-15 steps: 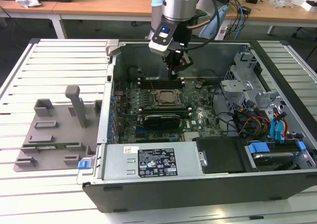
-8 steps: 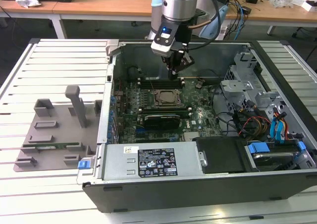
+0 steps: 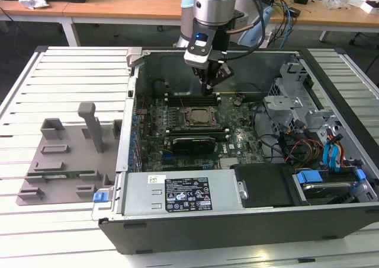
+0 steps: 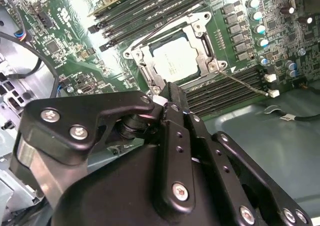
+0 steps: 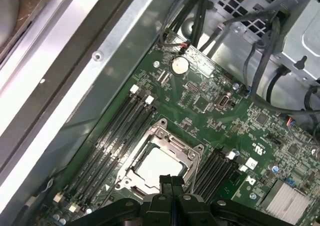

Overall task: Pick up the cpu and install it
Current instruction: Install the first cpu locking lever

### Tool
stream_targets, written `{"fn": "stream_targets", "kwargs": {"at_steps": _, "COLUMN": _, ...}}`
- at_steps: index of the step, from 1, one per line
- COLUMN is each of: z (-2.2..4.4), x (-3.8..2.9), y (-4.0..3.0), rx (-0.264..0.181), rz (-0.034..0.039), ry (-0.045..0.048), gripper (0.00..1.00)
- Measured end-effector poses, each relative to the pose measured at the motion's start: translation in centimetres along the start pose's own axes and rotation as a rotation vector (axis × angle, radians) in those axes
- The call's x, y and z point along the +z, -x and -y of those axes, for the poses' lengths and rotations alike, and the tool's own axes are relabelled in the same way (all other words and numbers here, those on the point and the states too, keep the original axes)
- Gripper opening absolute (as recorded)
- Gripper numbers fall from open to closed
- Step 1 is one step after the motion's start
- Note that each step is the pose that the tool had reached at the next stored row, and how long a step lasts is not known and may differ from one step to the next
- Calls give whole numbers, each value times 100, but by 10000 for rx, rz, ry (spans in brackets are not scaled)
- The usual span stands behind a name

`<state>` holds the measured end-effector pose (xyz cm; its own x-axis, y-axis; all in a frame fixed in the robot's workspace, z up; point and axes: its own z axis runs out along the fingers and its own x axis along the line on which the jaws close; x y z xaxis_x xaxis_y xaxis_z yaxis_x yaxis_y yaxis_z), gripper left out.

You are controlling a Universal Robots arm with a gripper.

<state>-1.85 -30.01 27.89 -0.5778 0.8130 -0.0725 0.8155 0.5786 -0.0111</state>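
The cpu [image 4: 175, 61] lies flat in the black socket on the green motherboard, its silver top showing inside the metal frame [image 4: 137, 56]. In the exterior view the cpu [image 3: 198, 115] sits mid-board inside the open computer case. My gripper [image 3: 206, 90] hangs just above the board, on the far side of the socket. Its black fingers are pressed together, with nothing between them. The first wrist view shows my gripper [image 5: 170, 181] close over the edge of the cpu [image 5: 157, 166]. In the second wrist view my gripper [image 4: 167, 91] sits beside the frame's corner. A thin metal lever [image 4: 240, 81] angles away from the socket.
Memory slots [image 5: 120, 131] run along both sides of the socket. A grey power supply [image 3: 177, 194] fills the case's near side. Cables [image 3: 308, 143] and a metal drive cage [image 3: 290, 96] crowd the exterior view's right. A grey fixture plate [image 3: 65, 161] lies on the slatted table at that view's left.
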Motion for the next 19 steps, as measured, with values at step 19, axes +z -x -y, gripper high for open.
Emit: {"fn": "stream_targets", "kwargs": {"at_steps": 19, "z": 0, "x": 0, "y": 0, "rx": -1648, "rz": 18, "ry": 120, "gripper": 11}}
